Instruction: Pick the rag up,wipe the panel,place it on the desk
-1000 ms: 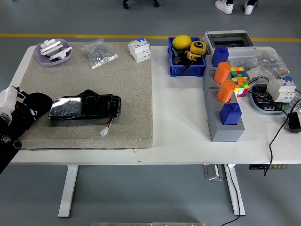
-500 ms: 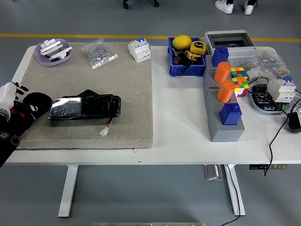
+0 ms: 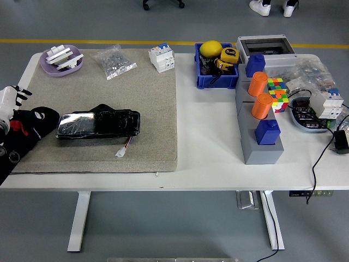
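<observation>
Left hand: your left hand (image 3: pixel 27 128) sits at the mat's left edge, white with black fingertips and spread open; whether the fingers grip anything you cannot tell, since the dark shape there could be the glove or cloth.
Rag: no rag is clearly separable; the black lump under the hand may include it, but that is a guess only.
Panel: the glossy black panel (image 3: pixel 98 124) lies right of the hand, with a clear gap between them, on the grey mat (image 3: pixel 142 98); a small white plug (image 3: pixel 120 153) trails below it on red wires.
Change: over the last second the left arm has drawn back toward the left edge and slightly upward; more of the mat's lower-left corner now shows; the panel has not shifted.
Meaning: the hand is backing off the panel, not sweeping over it; you are likely past the wipe or resetting; treat that as judgement.
Right hand: not in the picture.
Beyond the hand: the lilac dish (image 3: pixel 61 60) and bag of parts (image 3: pixel 113 61) lie up and right, untouched.
</observation>
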Tool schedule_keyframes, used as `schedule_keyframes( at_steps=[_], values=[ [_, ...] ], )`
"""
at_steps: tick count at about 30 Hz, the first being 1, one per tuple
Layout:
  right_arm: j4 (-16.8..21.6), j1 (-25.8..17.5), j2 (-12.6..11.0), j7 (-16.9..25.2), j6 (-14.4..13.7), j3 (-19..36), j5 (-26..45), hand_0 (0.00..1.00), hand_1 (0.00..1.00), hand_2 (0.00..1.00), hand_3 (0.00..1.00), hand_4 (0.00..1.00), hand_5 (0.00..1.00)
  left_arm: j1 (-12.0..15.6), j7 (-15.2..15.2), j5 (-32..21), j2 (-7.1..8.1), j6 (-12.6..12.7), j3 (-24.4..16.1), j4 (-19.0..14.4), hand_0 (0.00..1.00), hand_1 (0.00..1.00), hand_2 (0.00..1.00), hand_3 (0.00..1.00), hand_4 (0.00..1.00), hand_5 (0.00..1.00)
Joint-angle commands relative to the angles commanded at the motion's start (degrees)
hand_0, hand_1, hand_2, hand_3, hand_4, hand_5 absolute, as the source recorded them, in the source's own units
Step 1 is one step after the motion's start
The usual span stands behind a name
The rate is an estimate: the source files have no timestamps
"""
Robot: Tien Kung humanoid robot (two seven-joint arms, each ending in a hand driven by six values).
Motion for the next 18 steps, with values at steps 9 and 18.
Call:
schedule_keyframes(
  at_steps=[9,18],
  values=[
    [-0.15,-0.11,0.25,0.16,0.01,-0.19,0.28,0.760,0.704,0.710,0.707,0.998,0.519,2.61,-3.52,-6.16,-0.98,3.14,-5.08,-7.24,0.399,0.586,0.635,0.585,0.921,0.298],
    [-0.21,-0.40,0.73,0.12,0.06,-0.18,0.07,0.759,0.703,0.710,0.705,0.998,0.518,4.14,-14.19,-26.65,-6.88,5.41,-12.27,-7.98,0.398,0.558,0.576,0.571,0.854,0.283]
  ],
)
